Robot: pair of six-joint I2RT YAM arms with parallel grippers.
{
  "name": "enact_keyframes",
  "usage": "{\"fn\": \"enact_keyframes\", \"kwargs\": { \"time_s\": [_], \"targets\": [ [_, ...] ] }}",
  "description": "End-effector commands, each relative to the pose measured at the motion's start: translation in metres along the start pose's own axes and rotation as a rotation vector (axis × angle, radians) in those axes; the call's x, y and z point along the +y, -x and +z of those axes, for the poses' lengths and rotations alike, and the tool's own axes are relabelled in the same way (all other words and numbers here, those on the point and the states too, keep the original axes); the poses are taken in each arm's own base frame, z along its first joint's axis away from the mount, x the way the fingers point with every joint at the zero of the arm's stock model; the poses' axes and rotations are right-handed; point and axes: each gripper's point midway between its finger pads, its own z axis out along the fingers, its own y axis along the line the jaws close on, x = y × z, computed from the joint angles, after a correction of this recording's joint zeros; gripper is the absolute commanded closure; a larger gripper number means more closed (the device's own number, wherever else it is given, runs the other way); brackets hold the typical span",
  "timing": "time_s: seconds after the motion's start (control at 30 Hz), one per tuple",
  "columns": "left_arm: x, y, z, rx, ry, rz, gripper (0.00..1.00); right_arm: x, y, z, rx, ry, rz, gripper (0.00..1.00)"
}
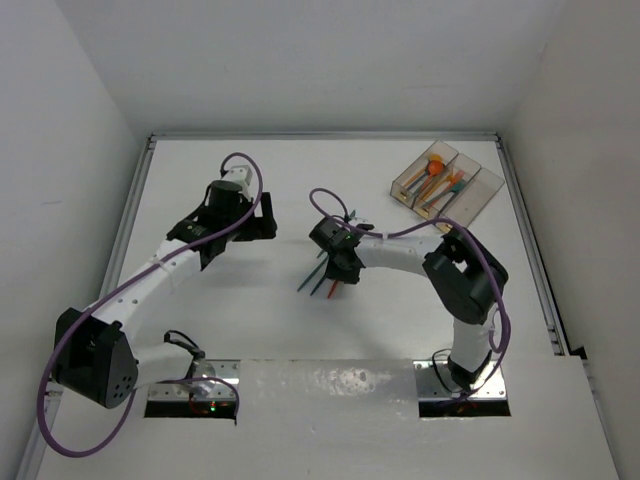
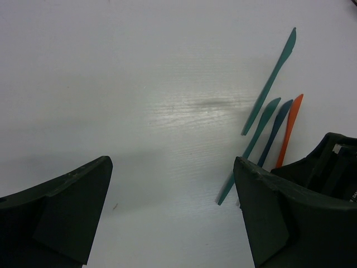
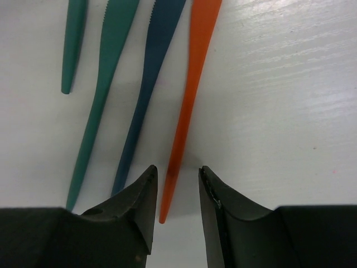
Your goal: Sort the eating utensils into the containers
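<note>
Several thin plastic knives lie side by side on the white table: an orange knife [image 3: 192,84], a blue one [image 3: 150,72] and two teal ones [image 3: 106,72]. My right gripper [image 3: 177,168] is low over them, open by a narrow gap. Its fingers straddle the orange knife's handle end without touching it. In the top view it [image 1: 335,266] covers part of the group [image 1: 316,280]. My left gripper [image 2: 173,167] is wide open and empty, left of the knives [image 2: 276,131]. The three-bin clear tray [image 1: 492,180] at the back right holds orange, teal and blue utensils.
White walls close in the table on the left, back and right. The left arm [image 1: 150,285] stretches diagonally across the left half. The right arm's elbow [image 1: 465,275] stands to the right of the knives, in front of the tray. The right gripper's body [image 2: 329,167] shows in the left wrist view.
</note>
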Motion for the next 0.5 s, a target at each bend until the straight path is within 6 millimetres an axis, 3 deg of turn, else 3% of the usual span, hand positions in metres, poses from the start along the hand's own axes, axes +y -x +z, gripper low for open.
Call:
{"fn": "enact_keyframes", "kwargs": {
  "time_s": [0.0,0.2,0.3,0.4,0.47],
  "targets": [
    [-0.004,0.015,-0.004,-0.059,-0.019,-0.022,0.11,0.011,0.000,0.003,-0.009,0.027,0.037,0.65],
    [-0.003,0.014,-0.004,-0.058,-0.017,-0.022,0.11,-0.027,-0.024,0.020,0.045,-0.105,0.015,0.74],
    [-0.003,0.014,-0.004,-0.055,-0.018,-0.020,0.11,-0.059,-0.039,0.026,0.080,-0.210,-0.005,0.84],
    [-0.002,0.014,-0.004,-0.057,-0.016,-0.021,0.11,-0.082,-0.040,0.025,0.089,-0.281,-0.009,0.96],
    [-0.003,0.013,-0.004,-0.055,-0.018,-0.020,0.11,-0.089,-0.029,0.019,0.051,-0.284,0.009,1.00]
  ]
}}
